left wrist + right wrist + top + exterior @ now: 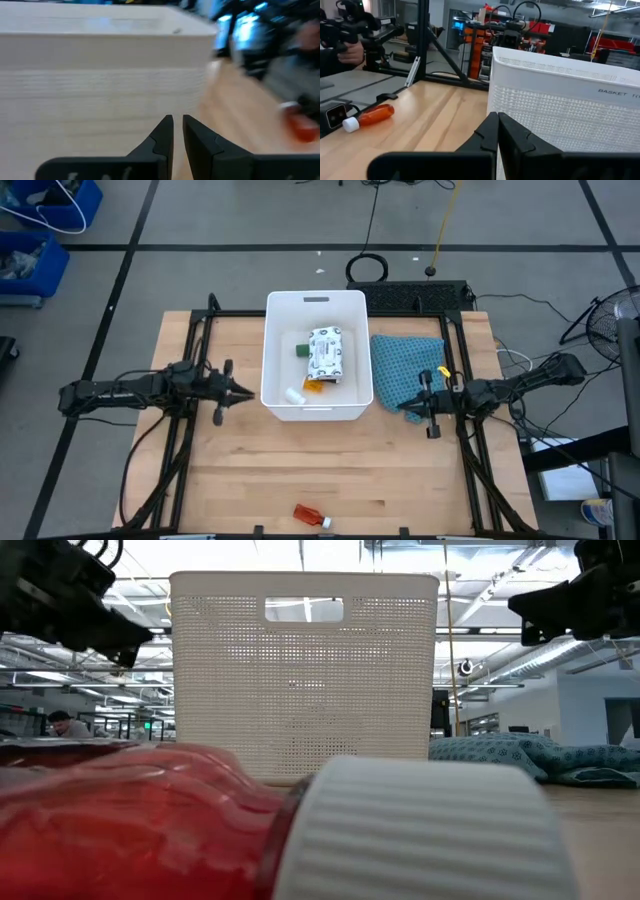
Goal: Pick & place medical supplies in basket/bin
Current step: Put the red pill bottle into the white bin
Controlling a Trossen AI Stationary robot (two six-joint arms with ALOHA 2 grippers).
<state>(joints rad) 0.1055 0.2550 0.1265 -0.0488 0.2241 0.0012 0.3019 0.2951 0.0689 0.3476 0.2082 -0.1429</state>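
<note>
left end effector hangs just beside the basket, empty.

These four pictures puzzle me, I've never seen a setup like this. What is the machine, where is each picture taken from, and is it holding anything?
It is a robot with two dark arms at a wooden table. One picture looks straight down, one looks level from the tabletop, and one comes from each arm's wrist. In the middle stands a white basket holding a flat white printed packet, something green, something orange and a small white cylinder. A teal-blue cloth lies on the basket's right. A red bottle with a white cap lies alone at the table's near edge, filling the low picture. The left tool waits on the basket's left, nearly closed; the right tool is shut over the cloth's edge. Neither holds anything.
</note>
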